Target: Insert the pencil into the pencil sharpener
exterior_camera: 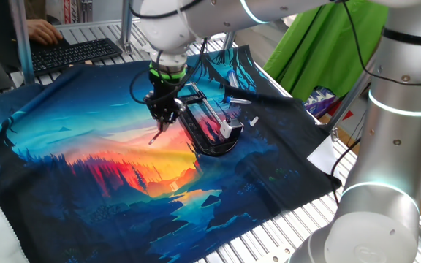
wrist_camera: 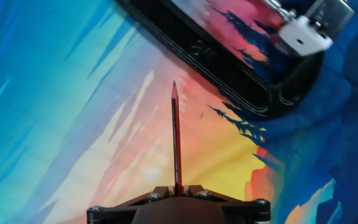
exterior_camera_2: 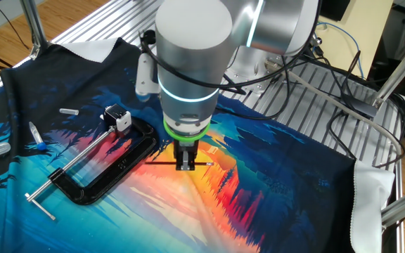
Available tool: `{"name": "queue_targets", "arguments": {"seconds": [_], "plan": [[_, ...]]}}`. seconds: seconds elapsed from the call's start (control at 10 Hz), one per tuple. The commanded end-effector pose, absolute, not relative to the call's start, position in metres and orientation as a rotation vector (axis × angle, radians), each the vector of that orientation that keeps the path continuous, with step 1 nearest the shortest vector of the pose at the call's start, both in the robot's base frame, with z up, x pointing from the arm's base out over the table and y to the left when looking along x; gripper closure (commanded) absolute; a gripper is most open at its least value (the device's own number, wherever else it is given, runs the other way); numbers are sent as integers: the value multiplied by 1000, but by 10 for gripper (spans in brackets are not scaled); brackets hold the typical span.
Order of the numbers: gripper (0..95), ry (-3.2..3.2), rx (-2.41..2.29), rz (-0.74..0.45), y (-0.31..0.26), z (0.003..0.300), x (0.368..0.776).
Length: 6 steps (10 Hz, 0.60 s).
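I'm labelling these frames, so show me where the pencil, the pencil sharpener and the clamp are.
pencil point(wrist_camera: 176, 140): hand view, middle of the shaft.
pencil sharpener point(wrist_camera: 304, 36): hand view, its pale front face.
clamp point(exterior_camera_2: 118, 167): the other fixed view, black frame's long side.

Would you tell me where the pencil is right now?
The pencil is held in the gripper above the colourful cloth, beside the black clamp.

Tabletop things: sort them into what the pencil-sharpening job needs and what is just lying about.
For the job:
pencil, held in the gripper
pencil sharpener, at the clamp's screw end

Lying about:
black C-clamp
blue-tipped pen
small white cylinder
printed cloth
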State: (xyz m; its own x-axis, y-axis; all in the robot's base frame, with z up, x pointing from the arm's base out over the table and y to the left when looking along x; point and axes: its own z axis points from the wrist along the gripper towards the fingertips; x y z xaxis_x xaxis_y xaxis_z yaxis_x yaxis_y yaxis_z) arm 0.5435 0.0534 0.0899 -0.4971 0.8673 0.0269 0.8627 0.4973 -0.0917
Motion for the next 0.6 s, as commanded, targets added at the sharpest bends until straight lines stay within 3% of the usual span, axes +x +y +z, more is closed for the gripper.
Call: {"name": "queue_targets", "arguments": {"seconds": [0.1, 0.6], "plan": [[950, -2630, -1620, 96, 47, 85, 523], [950, -2523, -1824, 107, 36, 77, 502]]}}
